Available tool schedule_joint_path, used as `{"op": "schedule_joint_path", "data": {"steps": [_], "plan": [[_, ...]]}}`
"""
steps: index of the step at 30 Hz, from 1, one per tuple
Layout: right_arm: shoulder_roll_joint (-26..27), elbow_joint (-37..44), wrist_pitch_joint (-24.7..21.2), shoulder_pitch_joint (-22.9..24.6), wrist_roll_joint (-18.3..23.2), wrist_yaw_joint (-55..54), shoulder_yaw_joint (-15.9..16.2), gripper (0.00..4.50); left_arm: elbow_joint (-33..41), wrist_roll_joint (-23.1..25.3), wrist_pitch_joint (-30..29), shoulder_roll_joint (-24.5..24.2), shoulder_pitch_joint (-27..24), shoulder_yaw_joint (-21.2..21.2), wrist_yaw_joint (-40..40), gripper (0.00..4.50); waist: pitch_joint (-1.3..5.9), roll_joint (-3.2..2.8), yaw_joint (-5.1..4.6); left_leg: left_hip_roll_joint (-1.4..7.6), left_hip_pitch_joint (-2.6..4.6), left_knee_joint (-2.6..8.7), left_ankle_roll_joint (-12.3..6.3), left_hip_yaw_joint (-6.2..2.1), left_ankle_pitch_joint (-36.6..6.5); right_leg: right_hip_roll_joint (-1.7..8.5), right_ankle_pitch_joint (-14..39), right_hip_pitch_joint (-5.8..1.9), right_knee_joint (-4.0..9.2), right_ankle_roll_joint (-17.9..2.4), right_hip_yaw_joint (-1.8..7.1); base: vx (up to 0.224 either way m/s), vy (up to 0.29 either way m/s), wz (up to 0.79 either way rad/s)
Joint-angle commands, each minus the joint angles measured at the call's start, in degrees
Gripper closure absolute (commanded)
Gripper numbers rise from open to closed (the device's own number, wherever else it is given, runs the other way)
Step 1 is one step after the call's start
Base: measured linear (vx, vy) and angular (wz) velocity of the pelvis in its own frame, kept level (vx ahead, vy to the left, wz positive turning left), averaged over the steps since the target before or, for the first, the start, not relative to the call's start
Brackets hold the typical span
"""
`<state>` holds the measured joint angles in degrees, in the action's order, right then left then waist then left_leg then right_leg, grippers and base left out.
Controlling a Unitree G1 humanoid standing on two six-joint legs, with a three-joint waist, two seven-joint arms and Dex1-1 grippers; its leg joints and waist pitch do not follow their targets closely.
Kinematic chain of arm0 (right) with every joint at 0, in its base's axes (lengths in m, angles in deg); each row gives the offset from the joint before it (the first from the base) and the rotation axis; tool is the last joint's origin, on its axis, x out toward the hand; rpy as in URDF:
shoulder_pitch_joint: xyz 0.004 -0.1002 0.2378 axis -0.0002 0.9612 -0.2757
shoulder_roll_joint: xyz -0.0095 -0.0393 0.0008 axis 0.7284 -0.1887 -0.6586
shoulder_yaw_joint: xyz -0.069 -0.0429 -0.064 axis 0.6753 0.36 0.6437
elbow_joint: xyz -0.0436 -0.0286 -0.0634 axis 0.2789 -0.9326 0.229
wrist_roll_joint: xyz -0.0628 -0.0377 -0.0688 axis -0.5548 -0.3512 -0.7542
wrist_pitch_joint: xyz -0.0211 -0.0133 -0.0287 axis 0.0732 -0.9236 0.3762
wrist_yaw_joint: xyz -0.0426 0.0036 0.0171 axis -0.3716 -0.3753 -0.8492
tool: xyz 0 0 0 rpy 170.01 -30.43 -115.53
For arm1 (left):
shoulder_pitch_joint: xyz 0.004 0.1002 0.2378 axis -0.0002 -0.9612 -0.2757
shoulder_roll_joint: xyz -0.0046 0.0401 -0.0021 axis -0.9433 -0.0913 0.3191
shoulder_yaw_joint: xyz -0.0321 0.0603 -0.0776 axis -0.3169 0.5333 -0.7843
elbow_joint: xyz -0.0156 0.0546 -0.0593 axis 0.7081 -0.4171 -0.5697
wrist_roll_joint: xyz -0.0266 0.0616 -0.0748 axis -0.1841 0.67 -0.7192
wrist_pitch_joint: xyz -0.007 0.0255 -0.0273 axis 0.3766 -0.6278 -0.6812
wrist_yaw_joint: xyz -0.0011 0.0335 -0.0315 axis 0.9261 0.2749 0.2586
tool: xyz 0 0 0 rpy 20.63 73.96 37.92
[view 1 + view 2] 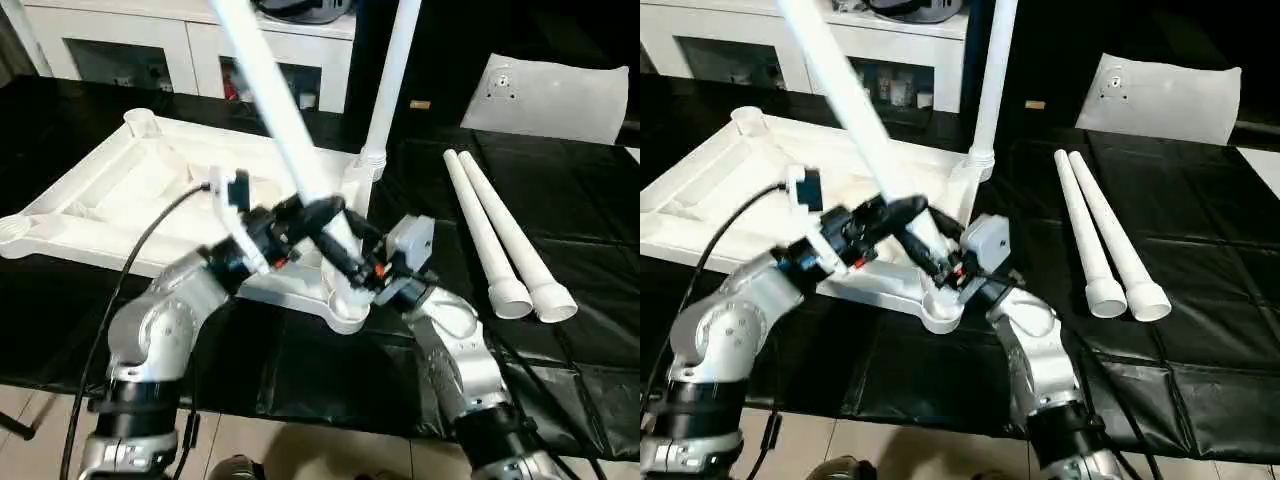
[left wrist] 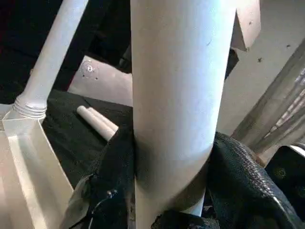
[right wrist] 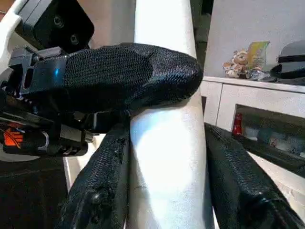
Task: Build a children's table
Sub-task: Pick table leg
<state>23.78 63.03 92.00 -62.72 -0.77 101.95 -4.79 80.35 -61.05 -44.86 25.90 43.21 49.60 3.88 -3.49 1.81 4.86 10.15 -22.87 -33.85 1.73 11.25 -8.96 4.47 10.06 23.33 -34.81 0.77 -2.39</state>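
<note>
Both the left gripper [image 1: 305, 215] and right gripper [image 1: 345, 262] clamp one tilted leg [image 1: 270, 90] (wrist views confirm contact) above the tabletop [image 1: 110, 190].

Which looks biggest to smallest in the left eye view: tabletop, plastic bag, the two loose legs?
1. Tabletop.
2. Plastic bag.
3. The two loose legs, alike, so unranked.
The bag lies farther away, so its place is unsure.

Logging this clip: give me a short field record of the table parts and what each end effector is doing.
table top: upside down on the black-covered bench
fitted leg: upright in far corner socket
held leg: tilted, lower end at near corner socket
left end effector: shut on held leg
right end effector: shut on held leg
spare legs: two side by side, robot's right
plastic bag: far right
</note>
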Motion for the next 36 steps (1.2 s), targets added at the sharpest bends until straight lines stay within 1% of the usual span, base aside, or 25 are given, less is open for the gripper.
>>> {"op": "schedule_joint_path", "data": {"steps": [1, 2, 3, 6, 8, 11, 12, 13, 14, 15, 16, 17, 18, 20, 21, 22, 23, 24, 26, 27, 29, 33, 34, 35, 36], "plan": [[-0.8, 1.2, -2.3, 0.0, -0.7, 2.2, 1.7, 1.96, 0.6, -0.2, 1.0, 0.5, 3.6, -1.7, 2.5, 2.61, 3.77, -1.36, -0.27, 2.84, 2.19, 4.89, 3.20, -1.73, -23.0, 2.83, 15.1, -1.80, 4.43, -9.6, 2.19, 0.000, 0.000, 0.00], [-1.2, 1.7, -3.2, 0.0, -0.3, 2.8, 1.8, 1.89, 0.4, 0.6, 1.1, 0.0, 4.0, -1.6, 2.8, 2.61, 3.77, -1.32, -0.24, 2.83, 2.19, 4.87, 3.16, -1.72, -22.9, 2.88, 15.2, -1.83, 4.44, -9.6, 2.19, 0.000, 0.000, 0.00], [-1.3, 2.0, -3.6, 0.0, 0.0, 3.1, 1.9, 1.60, 0.4, 1.1, 1.1, -0.4, 4.2, -1.4, 2.7, 2.63, 3.76, -1.07, -0.16, 2.87, 2.12, 4.86, 2.98, -1.68, -22.3, 2.96, 15.2, -1.93, 4.48, -9.4, 2.23, 0.000, 0.000, 0.00], [-2.6, 4.5, -7.7, 0.6, 2.5, 5.8, 2.4, 1.42, 0.7, 1.6, 0.8, -1.4, 4.5, -1.2, 2.4, 2.64, 3.85, -1.21, -0.12, 2.86, 1.98, 4.74, 2.40, -1.67, -21.0, 2.97, 13.9, -2.07, 4.31, -9.6, 2.24, 0.000, 0.000, 0.00], [-3.0, 5.1, -8.5, 0.8, 2.9, 6.3, 2.6, 1.16, 0.9, 1.3, 0.5, -1.5, 4.6, -1.3, 2.5, 2.64, 3.87, -1.18, -0.07, 2.85, 1.93, 4.73, 2.25, -1.65, -20.3, 3.03, 13.8, -2.12, 4.30, -9.7, 2.19, 0.000, 0.000, 0.00], [-3.8, 6.6, -10.3, 1.2, 3.8, 7.1, 2.9, 0.96, 1.1, 1.3, 0.3, -1.9, 4.7, -1.4, 2.7, 2.64, 3.84, -1.15, -0.10, 2.87, 1.98, 4.68, 2.33, -1.63, -20.5, 3.03, 14.7, -2.03, 4.37, -9.8, 2.16, 0.000, 0.000, 0.00], [-5.0, 8.9, -13.0, 1.6, 5.3, 7.7, 2.6, 0.84, 1.2, 1.5, 0.2, -2.5, 4.9, -1.2, 2.6, 2.64, 3.80, -1.16, 0.02, 2.90, 2.08, 4.74, 2.35, -1.70, -20.6, 3.00, 15.2, -2.12, 4.44, -9.6, 2.13, 0.000, 0.000, 0.00], [-5.2, 9.3, -13.8, 1.7, 5.7, 7.6, 2.4, 0.71, 1.2, 1.5, 0.1, -2.6, 4.9, -1.2, 2.5, 2.64, 3.80, -1.18, -0.01, 2.89, 2.06, 4.73, 2.34, -1.69, -20.7, 2.98, 15.5, -2.03, 4.41, -9.6, 2.14, 0.000, 0.000, 0.00], [-6.3, 11.8, -18.2, 2.1, 8.1, 7.4, 1.5, 0.58, 1.2, 1.4, -0.1, -3.2, 5.2, -1.1, 2.4, 2.64, 3.71, -0.71, -0.10, 2.83, 2.07, 4.75, 2.19, -1.63, -20.7, 2.81, 15.8, -2.06, 4.55, -9.5, 2.13, 0.000, 0.000, 0.00], [-7.7, 13.9, -23.5, 1.8, 10.5, 6.8, 0.0, 0.58, 1.2, 1.2, -0.6, -3.9, 5.6, -1.0, 1.8, 2.64, 3.69, -0.89, 0.10, 2.87, 2.19, 4.74, 2.09, -1.67, -20.5, 2.80, 16.1, -2.03, 4.46, -9.2, 2.17, 0.000, 0.000, 0.00], [-7.7, 13.9, -23.5, 1.8, 10.5, 6.8, 0.0, 0.54, 1.2, 1.2, -0.6, -3.9, 5.6, -1.0, 1.8, 2.64, 3.74, -0.93, 0.13, 2.83, 2.22, 4.75, 2.06, -1.71, -20.4, 2.80, 16.2, -2.12, 4.40, -9.0, 2.14, 0.000, 0.000, 0.00], [-8.6, 15.0, -26.6, 1.4, 12.1, 6.7, -1.0, 0.46, 1.2, 1.0, -1.2, -4.4, 5.8, -0.9, 1.1, 2.64, 3.78, -0.90, 0.07, 2.83, 2.14, 4.69, 2.19, -1.68, -20.3, 2.86, 16.3, -2.03, 4.44, -8.9, 2.11, 0.000, 0.000, 0.00], [-9.6, 15.6, -28.8, 0.8, 13.2, 6.7, -1.9, 0.23, 1.4, 0.5, -2.0, -4.9, 5.9, -0.7, 0.3, 2.64, 3.73, -0.91, 0.10, 2.82, 2.09, 4.68, 2.37, -1.71, -20.5, 3.05, 17.1, -1.97, 4.47, -8.9, 2.11, 0.000, 0.000, 0.00], [-11.1, 16.4, -31.5, 0.0, 15.1, 7.7, -2.9, 0.13, 1.6, -0.3, -3.1, -5.7, 6.1, -0.4, -1.0, 2.64, 3.79, -0.89, 0.21, 2.83, 2.17, 4.61, 2.78, -1.69, -20.2, 3.15, 17.6, -1.94, 4.52, -8.8, 2.13, 0.000, 0.000, 0.00], [-12.5, 16.6, -33.5, -1.0, 16.3, 8.4, -3.6, 0.06, 1.9, -1.2, -4.1, -6.6, 6.3, 0.0, -2.6, 2.64, 3.73, -0.64, 0.25, 2.79, 2.20, 4.57, 2.76, -1.65, -19.9, 3.14, 17.8, -1.93, 4.42, -9.0, 2.11, 0.000, 0.000, 0.00], [-13.0, 16.7, -34.5, -1.3, 16.9, 8.7, -3.9, 0.06, 2.1, -1.5, -4.5, -6.8, 6.4, 0.1, -3.1, 2.64, 3.76, -0.74, 0.25, 2.73, 2.20, 4.56, 2.77, -1.66, -19.8, 3.12, 18.0, -1.95, 4.40, -9.1, 2.08, 0.000, 0.000, 0.00], [-13.8, 16.4, -36.2, -2.2, 17.8, 9.0, -4.4, 0.02, 2.4, -2.3, -5.3, -7.4, 6.5, 0.4, -4.3, 2.64, 3.74, -0.45, 0.21, 2.75, 2.16, 4.50, 2.83, -1.55, -19.5, 3.11, 18.1, -1.89, 4.47, -9.0, 2.11, 0.000, 0.000, 0.00], [-14.9, 16.4, -38.6, -3.2, 19.1, 9.6, -4.9, 0.02, 2.7, -3.2, -6.3, -8.3, 6.7, 0.8, -5.8, 2.64, 3.76, -0.41, 0.26, 2.70, 2.12, 4.45, 2.74, -1.53, -19.0, 3.18, 18.2, -1.94, 4.39, -9.2, 2.11, 0.000, 0.000, 0.00], [-15.5, 16.6, -39.7, -3.5, 19.9, 10.3, -5.0, 0.00, 2.9, -3.5, -6.8, -8.8, 6.9, 1.2, -6.4, 2.64, 3.80, -0.54, 0.34, 2.73, 2.11, 4.37, 2.74, -1.49, -18.1, 3.21, 17.6, -1.93, 4.30, -9.4, 2.12, 0.000, 0.000, 0.00], [-16.0, 16.5, -40.8, -4.1, 20.4, 11.1, -5.2, 0.00, 3.3, -3.9, -7.2, -9.4, 7.0, 1.7, -7.7, 2.64, 3.79, -0.35, 0.40, 2.70, 2.08, 4.32, 2.65, -1.43, -17.7, 3.26, 17.6, -1.92, 4.33, -9.4, 2.14, 0.000, 0.000, 0.00], [-16.8, 16.1, -42.4, -4.9, 20.9, 12.5, -5.0, 0.00, 3.7, -4.7, -8.4, -10.0, 7.1, 2.2, -9.2, 2.64, 3.89, -0.33, 0.47, 2.65, 1.98, 4.25, 2.38, -1.40, -16.8, 3.25, 16.8, -2.06, 4.15, -9.7, 2.08, 0.000, 0.000, 0.00], [-19.5, 15.1, -44.4, -6.1, 20.6, 17.1, -2.6, 0.00, 4.3, -5.0, -9.5, -11.3, 7.3, 3.4, -11.8, 2.64, 3.86, -0.30, 0.51, 2.72, 2.00, 4.21, 2.46, -1.37, -16.2, 3.24, 16.7, -2.14, 4.09, -9.7, 2.07, 0.000, 0.000, 0.00], [-19.8, 14.9, -44.4, -6.1, 20.3, 17.9, -2.0, 0.19, 4.3, -5.0, -9.6, -11.4, 7.4, 3.6, -12.0, 2.64, 3.82, 0.00, 0.47, 2.72, 1.95, 4.19, 2.41, -1.30, -16.2, 3.31, 17.0, -2.14, 4.19, -9.7, 2.11, 0.000, 0.000, 0.00], [-19.8, 14.9, -44.4, -6.1, 20.3, 17.9, -2.0, 0.30, 4.3, -5.0, -9.6, -11.4, 7.4, 3.6, -12.0, 2.64, 3.83, -0.11, 0.58, 2.74, 1.99, 4.14, 2.42, -1.33, -16.1, 3.40, 17.4, -2.11, 4.19, -9.6, 2.13, 0.000, 0.000, 0.00], [-20.8, 14.4, -45.2, -6.3, 20.0, 20.4, -0.1, 0.37, 4.4, -5.4, -9.9, -11.8, 7.6, 4.1, -13.1, 2.64, 3.90, 0.11, 0.55, 2.71, 1.98, 4.06, 2.35, -1.33, -16.1, 3.43, 17.8, -2.19, 4.20, -9.6, 2.07, 0.000, 0.000, 0.00]]}}
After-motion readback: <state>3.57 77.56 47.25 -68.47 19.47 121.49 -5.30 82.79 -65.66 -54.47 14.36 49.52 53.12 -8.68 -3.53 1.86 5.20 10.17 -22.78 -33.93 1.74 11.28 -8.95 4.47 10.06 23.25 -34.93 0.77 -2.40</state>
